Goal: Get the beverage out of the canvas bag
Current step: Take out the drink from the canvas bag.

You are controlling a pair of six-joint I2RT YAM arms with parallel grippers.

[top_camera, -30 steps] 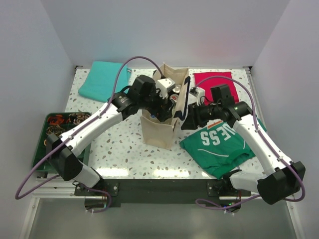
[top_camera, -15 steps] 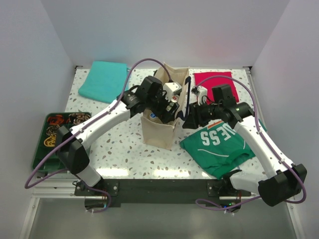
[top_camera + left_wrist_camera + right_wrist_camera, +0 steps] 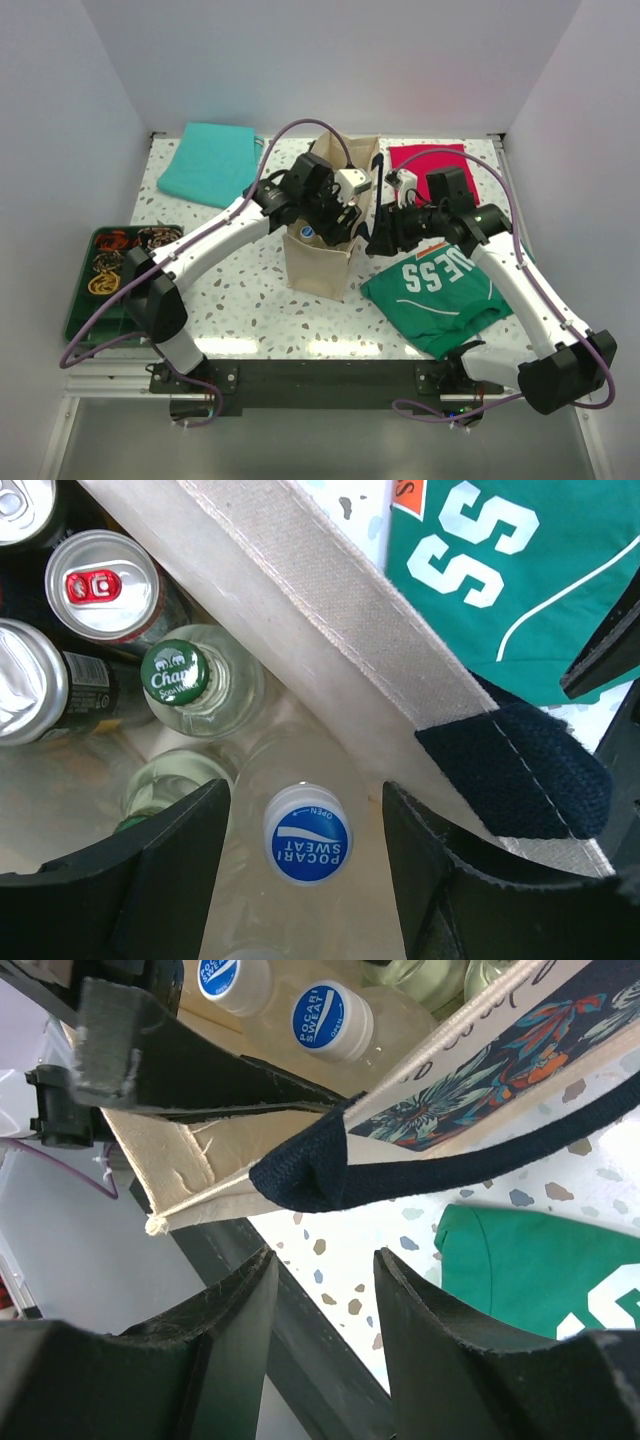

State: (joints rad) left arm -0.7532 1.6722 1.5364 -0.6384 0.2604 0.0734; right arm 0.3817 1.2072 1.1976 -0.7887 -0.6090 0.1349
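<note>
The canvas bag (image 3: 318,262) stands upright mid-table, its mouth held wide. My left gripper (image 3: 335,222) reaches down into it. In the left wrist view its jaws (image 3: 305,800) stand either side of a clear bottle with a blue Pocari Sweat cap (image 3: 308,833), a gap showing on both sides. Beside that beverage are a green-capped glass bottle (image 3: 175,672) and silver cans (image 3: 102,585). My right gripper (image 3: 378,235) sits at the bag's right rim. Its jaws (image 3: 325,1258) are apart and empty, just below the navy strap handle (image 3: 330,1175).
A green jersey (image 3: 440,290) lies right of the bag under the right arm. A teal cloth (image 3: 208,160) and a red cloth (image 3: 425,160) lie at the back. A green tray (image 3: 80,300) with small items sits at the left edge.
My left arm has pushed farther over and into the bag, and its jaws have narrowed toward the blue-capped bottle. The right gripper has hardly moved.
</note>
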